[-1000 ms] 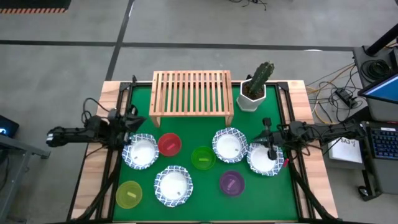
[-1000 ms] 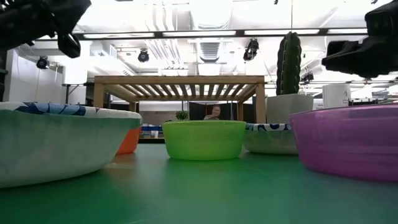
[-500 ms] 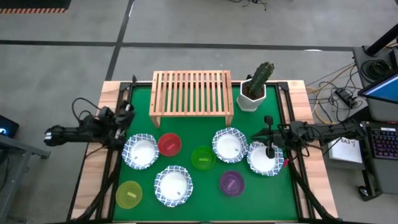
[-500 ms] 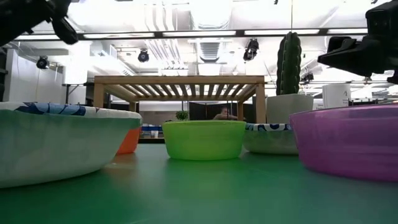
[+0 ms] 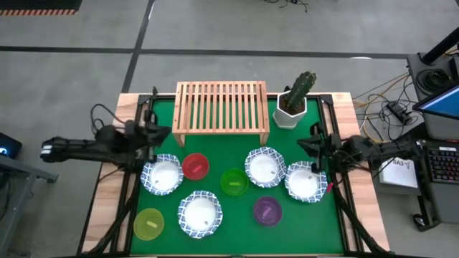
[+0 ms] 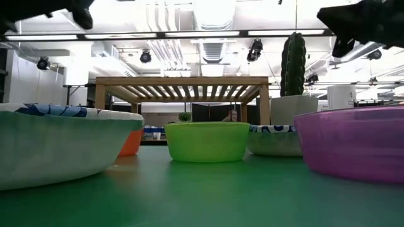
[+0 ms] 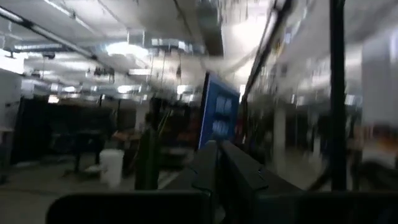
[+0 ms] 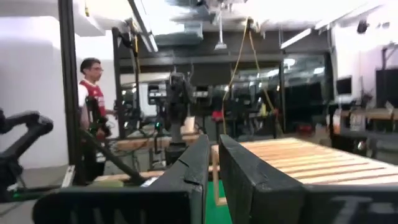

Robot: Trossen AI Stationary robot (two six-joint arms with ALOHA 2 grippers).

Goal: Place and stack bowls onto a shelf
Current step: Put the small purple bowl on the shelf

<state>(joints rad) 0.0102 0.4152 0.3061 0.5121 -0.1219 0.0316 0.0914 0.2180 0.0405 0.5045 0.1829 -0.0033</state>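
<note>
Light-wood shelf (image 5: 221, 106) at the mat's (image 5: 226, 218) far edge, eight bowls (image 5: 234, 181) in front

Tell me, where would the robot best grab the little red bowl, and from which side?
Probably by its rim, coming straight down from above. The red bowl sits upright and open, so one finger could slip inside and one outside the thin wall. The edge facing the shelf looks best: a white bowl crowds one side, while that edge has bare mat. The left gripper is nearest.
</note>
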